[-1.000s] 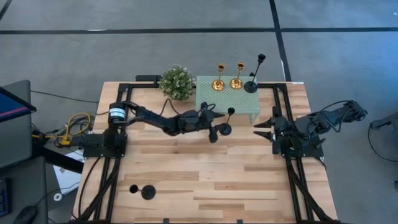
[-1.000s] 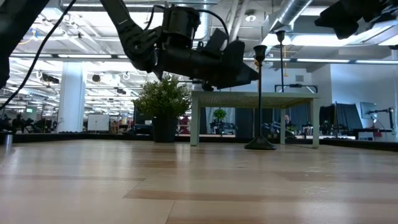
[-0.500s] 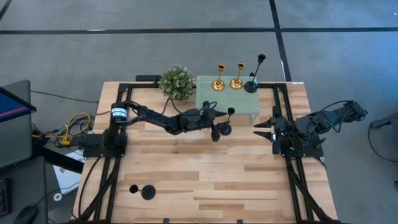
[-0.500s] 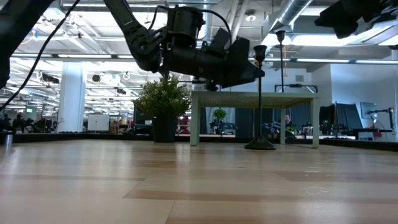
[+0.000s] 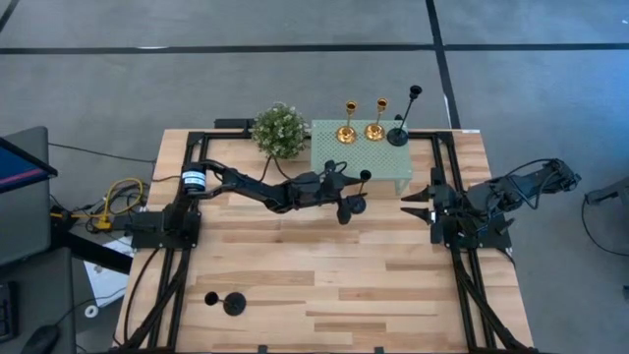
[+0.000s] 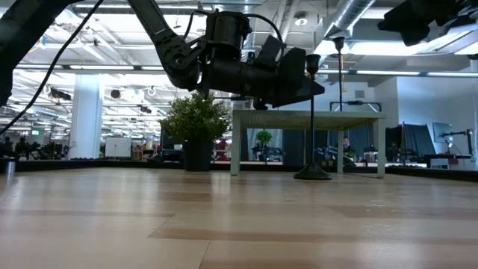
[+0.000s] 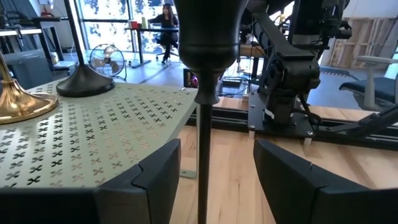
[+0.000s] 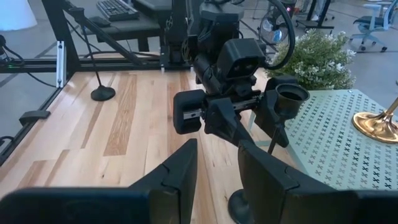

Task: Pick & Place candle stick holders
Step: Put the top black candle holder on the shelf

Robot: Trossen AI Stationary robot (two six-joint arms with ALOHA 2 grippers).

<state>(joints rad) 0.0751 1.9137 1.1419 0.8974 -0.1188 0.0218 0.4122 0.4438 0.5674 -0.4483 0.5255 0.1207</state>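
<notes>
Near the table's (image 5: 324,285) back edge, beside the stand (image 5: 360,155), the left gripper (image 5: 346,204) has crept closer to the black holder (image 5: 358,194), fingers spread either side of its stem, not yet closed: a grasp seems imminent. Right gripper (image 5: 418,204) waits at the right edge, spread. Holders: three black, two gold; one black (image 5: 225,302) lies near the front-left corner.

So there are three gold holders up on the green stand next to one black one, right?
Not quite: the high view shows two gold holders on the green stand, not three. One black holder does stand next to them.
</notes>
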